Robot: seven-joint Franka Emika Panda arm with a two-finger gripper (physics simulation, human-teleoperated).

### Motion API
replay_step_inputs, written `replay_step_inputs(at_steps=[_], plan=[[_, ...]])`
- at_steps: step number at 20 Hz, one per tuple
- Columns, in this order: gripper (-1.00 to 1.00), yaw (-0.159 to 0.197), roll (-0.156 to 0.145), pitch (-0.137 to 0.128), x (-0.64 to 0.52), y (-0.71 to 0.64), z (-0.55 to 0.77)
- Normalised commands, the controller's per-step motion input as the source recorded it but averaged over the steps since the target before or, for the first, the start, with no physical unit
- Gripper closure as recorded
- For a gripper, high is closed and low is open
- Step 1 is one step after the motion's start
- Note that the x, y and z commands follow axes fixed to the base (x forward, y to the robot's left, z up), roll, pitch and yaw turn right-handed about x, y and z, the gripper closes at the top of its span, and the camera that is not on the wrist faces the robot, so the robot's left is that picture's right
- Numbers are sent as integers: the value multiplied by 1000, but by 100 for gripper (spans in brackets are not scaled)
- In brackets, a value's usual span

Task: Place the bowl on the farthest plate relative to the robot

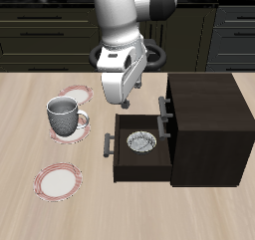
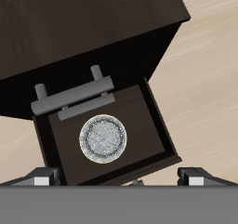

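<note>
— Looking at the bowl, where is it?
— It lies inside the open drawer of the dark cabinet, in the middle of the drawer floor.
— And the gripper?
— It hangs above the drawer, its fingers spread wide, holding nothing.
— The plates?
— Three on the table. The plate nearest the front edge is bare; a grey mug stands on another.

dark cabinets behind | light wood table | lighting seemingly even
</note>
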Motion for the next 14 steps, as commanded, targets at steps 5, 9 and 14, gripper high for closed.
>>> replay_step_inputs(at_steps=[5, 9, 14], plan=[[-100, 243, 23, -46, -34, 129, -106], [-100, 46, -16, 17, -55, 82, -101], [-100, 79, 2, -24, 16, 26, 22]])
